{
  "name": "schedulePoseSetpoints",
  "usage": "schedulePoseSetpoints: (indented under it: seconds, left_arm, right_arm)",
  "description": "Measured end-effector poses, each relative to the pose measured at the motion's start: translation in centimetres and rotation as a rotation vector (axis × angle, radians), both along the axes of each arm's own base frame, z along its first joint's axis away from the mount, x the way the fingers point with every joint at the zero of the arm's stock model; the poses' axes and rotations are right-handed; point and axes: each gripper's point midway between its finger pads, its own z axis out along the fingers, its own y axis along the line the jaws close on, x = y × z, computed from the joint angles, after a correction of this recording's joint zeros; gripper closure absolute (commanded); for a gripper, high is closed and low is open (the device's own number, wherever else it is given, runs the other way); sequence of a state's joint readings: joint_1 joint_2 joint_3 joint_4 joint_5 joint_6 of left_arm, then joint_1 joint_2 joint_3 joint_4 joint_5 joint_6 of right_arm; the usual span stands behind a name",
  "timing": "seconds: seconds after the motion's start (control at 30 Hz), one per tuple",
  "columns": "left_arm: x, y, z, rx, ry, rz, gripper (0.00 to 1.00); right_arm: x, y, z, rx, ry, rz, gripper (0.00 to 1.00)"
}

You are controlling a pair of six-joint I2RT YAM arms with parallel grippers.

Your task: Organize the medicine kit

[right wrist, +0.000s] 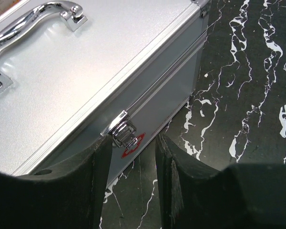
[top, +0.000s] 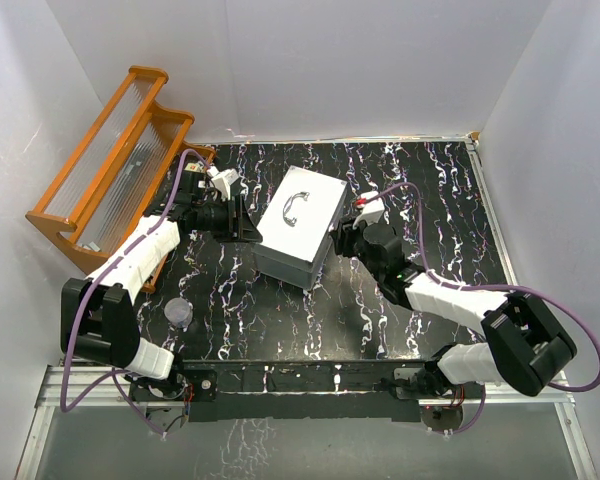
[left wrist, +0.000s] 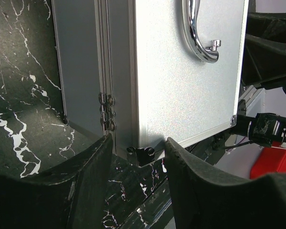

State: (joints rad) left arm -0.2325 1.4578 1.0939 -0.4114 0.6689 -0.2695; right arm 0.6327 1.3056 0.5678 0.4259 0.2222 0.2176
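Closed medicine case point(top: 298, 225) at the table point(top: 380, 330) centre; left gripper point(left wrist: 137, 148) and right gripper point(right wrist: 132, 145), both parted and empty, flank its hinge corner and latch point(right wrist: 120, 128): steady the case, then lift the latch squarely.

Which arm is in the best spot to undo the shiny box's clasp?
The right gripper: its open fingers frame the latch on the aluminium medicine case. The left gripper faces the hinges, on the opposite side.

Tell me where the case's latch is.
In the right wrist view, the latch sits on the case's near wall, just under the lid seam, straight ahead of the open right gripper.
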Motion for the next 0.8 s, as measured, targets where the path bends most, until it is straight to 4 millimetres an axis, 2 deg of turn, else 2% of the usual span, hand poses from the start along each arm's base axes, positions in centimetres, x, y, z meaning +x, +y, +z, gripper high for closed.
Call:
schedulePoseSetpoints:
  seconds: [0.17, 0.3, 0.47, 0.57, 0.67, 0.8]
  left_arm:
    - [0.0, -0.2, -0.1, -0.011, 0.01, -0.004, 0.53]
    - [0.0, -0.2, -0.1, -0.009, 0.016, 0.002, 0.47]
    - [0.2, -0.1, -0.2, -0.001, 0.036, 0.013, 0.41]
    - [0.7, -0.3, -0.3, -0.004, 0.046, 0.018, 0.38]
    - [1.1, -0.4, -0.4, -0.009, 0.059, 0.027, 0.38]
    - [1.5, -0.6, -0.3, -0.018, 0.064, 0.039, 0.41]
  right_arm:
    - [0.8, -0.1, 1.4, 0.036, -0.013, -0.028, 0.6]
    - [1.4, -0.1, 3.2, 0.081, -0.032, -0.054, 0.6]
    - [0.7, -1.8, 3.7, 0.143, 0.016, -0.158, 0.62]
    - [0.2, -2.8, 3.1, 0.16, 0.076, -0.228, 0.64]
    - [-0.2, -3.5, 1.4, 0.141, 0.172, -0.29, 0.68]
    - [-0.2, -3.3, -1.2, 0.096, 0.296, -0.325, 0.76]
